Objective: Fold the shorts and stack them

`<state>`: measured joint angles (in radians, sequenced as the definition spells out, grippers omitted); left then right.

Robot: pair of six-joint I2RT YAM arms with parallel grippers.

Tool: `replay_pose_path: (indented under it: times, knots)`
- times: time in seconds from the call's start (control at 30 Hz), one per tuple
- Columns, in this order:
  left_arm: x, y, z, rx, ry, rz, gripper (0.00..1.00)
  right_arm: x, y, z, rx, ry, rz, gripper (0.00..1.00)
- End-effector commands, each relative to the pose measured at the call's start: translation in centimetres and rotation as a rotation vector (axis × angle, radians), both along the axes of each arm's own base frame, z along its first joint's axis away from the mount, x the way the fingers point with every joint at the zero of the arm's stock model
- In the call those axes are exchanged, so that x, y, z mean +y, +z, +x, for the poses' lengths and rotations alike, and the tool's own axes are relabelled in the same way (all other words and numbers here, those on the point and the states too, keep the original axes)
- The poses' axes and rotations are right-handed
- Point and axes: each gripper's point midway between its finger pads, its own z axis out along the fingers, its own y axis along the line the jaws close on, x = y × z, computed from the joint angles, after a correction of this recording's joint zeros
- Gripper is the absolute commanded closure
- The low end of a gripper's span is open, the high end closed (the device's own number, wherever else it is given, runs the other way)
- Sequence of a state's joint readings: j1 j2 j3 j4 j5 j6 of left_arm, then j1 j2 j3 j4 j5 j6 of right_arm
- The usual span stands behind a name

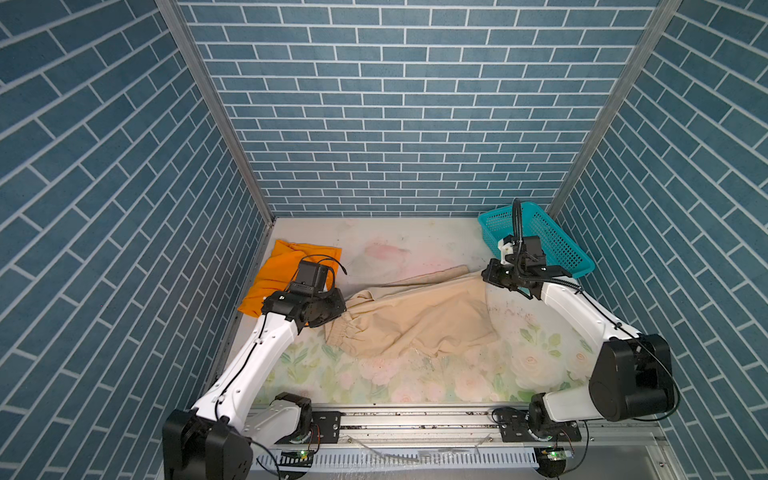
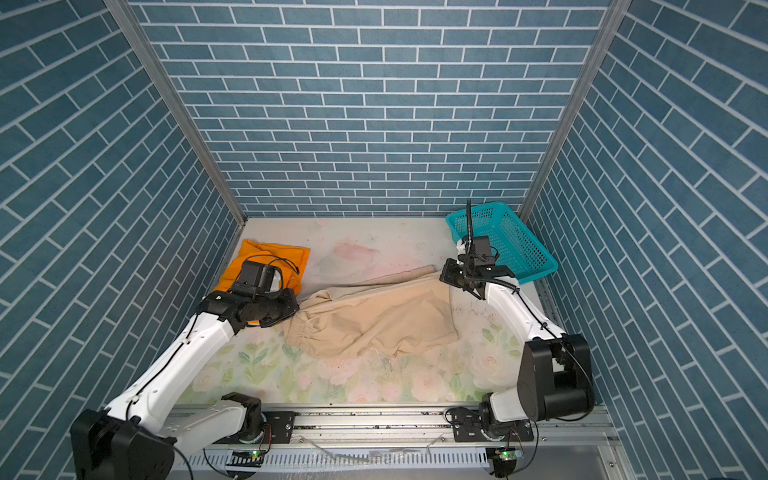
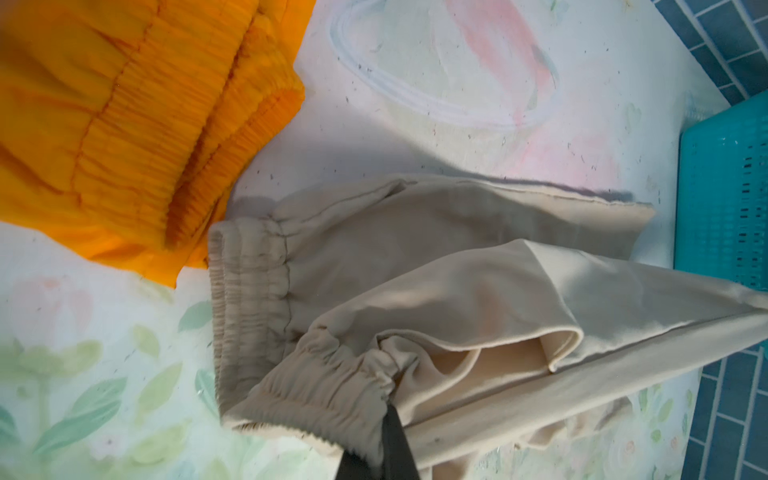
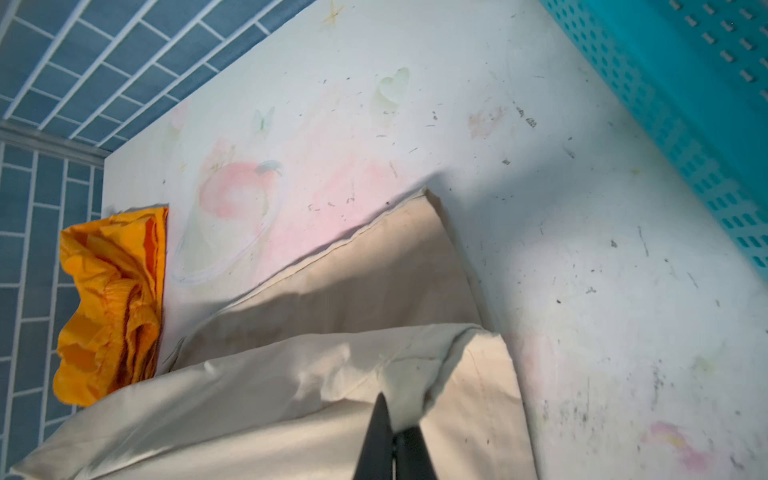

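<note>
— What do your arms look like?
— Your left arm [image 1: 253, 357] and right arm [image 1: 577, 303] wear white shells, black joints [image 1: 631, 378], thin black cables [image 1: 515, 220]; your left gripper [image 3: 388, 424] and right gripper [image 4: 392, 432] end in dark tapered fingers [image 4: 378, 444].

Two pairs of shorts: one orange pair [image 1: 277, 270], one beige pair [image 1: 424, 316]. One teal basket [image 1: 548, 241]. Two arms: left arm [image 1: 266, 345], right arm [image 1: 569, 303].

Orange shorts [image 1: 274, 270] lie folded and bunched at the far left of the floral table [image 1: 374, 374], beige shorts [image 1: 415, 316] sprawl mid-table just beside them, gathered waistband left, legs right, top layer lifted.
</note>
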<state>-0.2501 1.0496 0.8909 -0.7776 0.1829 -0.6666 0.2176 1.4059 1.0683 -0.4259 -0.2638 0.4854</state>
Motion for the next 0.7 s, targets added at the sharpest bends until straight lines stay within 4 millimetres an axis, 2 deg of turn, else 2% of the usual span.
replay_pose_path:
  times: [0.0, 0.2, 0.27, 0.37, 0.43, 0.5, 0.57, 0.63, 0.67]
  knots:
    - [3.5, -2.8, -3.9, 0.132, 0.093, 0.129, 0.91, -3.7, -0.1, -0.4, 0.038, -0.043, -0.189, 1.0]
    - [3.7, -5.5, -2.0, 0.161, 0.107, 0.129, 0.86, -2.6, -2.9, 4.6, 0.087, -0.002, -0.211, 1.0]
    - [3.7, -6.2, -1.1, 0.163, 0.112, 0.122, 0.77, -1.7, -4.1, 6.7, 0.098, 0.015, -0.198, 1.0]
    - [4.0, -6.9, -0.2, 0.157, 0.117, 0.138, 0.76, -0.6, -5.8, 9.1, 0.113, 0.035, -0.172, 1.0]
    - [4.4, -7.1, 0.1, 0.153, 0.117, 0.152, 0.66, 0.1, -6.7, 10.2, 0.12, 0.052, -0.165, 1.0]
    - [4.8, -7.3, 0.2, 0.156, 0.128, 0.167, 0.64, 1.3, -7.3, 10.9, 0.115, 0.081, -0.158, 1.0]
    - [5.4, -7.3, 0.1, 0.157, 0.142, 0.171, 0.5, 2.9, -7.7, 11.3, 0.108, 0.126, -0.146, 1.0]
    - [5.8, -7.2, 0.1, 0.153, 0.159, 0.17, 0.49, 4.6, -7.5, 11.3, 0.093, 0.175, -0.139, 0.99]
    - [5.9, -7.1, 0.2, 0.146, 0.159, 0.164, 0.47, 5.3, -7.2, 11.3, 0.079, 0.194, -0.137, 0.91]
